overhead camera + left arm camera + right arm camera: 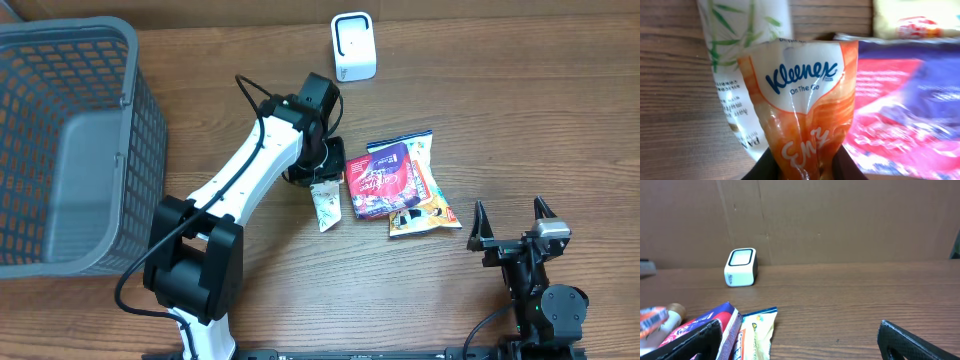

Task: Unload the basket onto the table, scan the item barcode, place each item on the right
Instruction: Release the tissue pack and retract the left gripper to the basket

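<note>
The left gripper (801, 169) seemingly pinches the orange-and-white plastic Kleenex tissue pack (805, 95). The right gripper (509, 214) stands spread wide.

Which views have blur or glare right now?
Left wrist: Kleenex pack sharp with a slight sheen, purple Carefree pack beside it blurred. Right wrist: scanner in focus, nearest packets soft. Overhead: even light, soft shadows.

My pincer (801, 170) pinches the bottom of an orange Kleenex pack (802, 95). Behind it is a white pack (735, 60) with green leaves. A purple and red bag (905, 100) sits to the right on the wooden table (675, 100).
</note>
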Tool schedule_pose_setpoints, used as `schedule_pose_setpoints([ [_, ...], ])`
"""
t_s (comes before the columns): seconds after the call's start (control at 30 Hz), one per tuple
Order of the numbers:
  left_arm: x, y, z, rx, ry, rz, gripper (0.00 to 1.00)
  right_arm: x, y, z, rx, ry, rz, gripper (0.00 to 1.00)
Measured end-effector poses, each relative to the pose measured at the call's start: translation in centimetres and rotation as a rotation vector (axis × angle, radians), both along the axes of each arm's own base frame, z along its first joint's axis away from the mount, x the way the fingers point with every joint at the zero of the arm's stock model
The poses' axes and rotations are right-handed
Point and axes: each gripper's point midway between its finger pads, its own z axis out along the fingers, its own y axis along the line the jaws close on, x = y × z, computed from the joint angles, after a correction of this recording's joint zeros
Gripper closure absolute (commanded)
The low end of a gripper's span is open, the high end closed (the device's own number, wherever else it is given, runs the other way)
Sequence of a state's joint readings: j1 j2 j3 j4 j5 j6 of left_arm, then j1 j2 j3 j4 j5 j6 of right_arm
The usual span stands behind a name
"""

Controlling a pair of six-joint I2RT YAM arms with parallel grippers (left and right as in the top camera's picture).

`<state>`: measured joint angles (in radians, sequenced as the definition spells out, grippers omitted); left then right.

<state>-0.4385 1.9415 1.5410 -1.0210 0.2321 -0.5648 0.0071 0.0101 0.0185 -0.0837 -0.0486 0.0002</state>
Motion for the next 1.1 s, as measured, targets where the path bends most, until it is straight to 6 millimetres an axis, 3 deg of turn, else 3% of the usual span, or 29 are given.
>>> schedule_pose_setpoints([
  [0.13, 0.0, -0.3, 2.0, -0.009, 0.007, -0.028, 0.37, 0.0, 0.0, 0.0, 0.000, 0.000, 0.000, 0.00],
  [0.27, 0.0, -0.4, 4.2, -0.017, 0.004, -0.058, 0.30, 0.0, 0.0, 0.0, 0.000, 0.000, 0.000, 0.00],
  [0.5, -0.7, -0.8, 6.6, -0.054, 0.027, -0.097, 0.30, 0.0, 0.0, 0.0, 0.000, 0.000, 0.000, 0.00],
  [0.8, 0.3, 0.5, 15.5, -0.101, -0.100, -0.110, 0.29, 0.0, 0.0, 0.0, 0.000, 0.000, 0.000, 0.00],
  [1.0, -2.9, 3.0, 20.9, -0.065, -0.205, -0.101, 0.27, 0.0, 0.0, 0.0, 0.000, 0.000, 0.000, 0.00],
  [1.1, -5.3, 5.5, 23.6, -0.011, -0.267, -0.057, 0.16, 0.0, 0.0, 0.0, 0.000, 0.000, 0.000, 0.00],
])
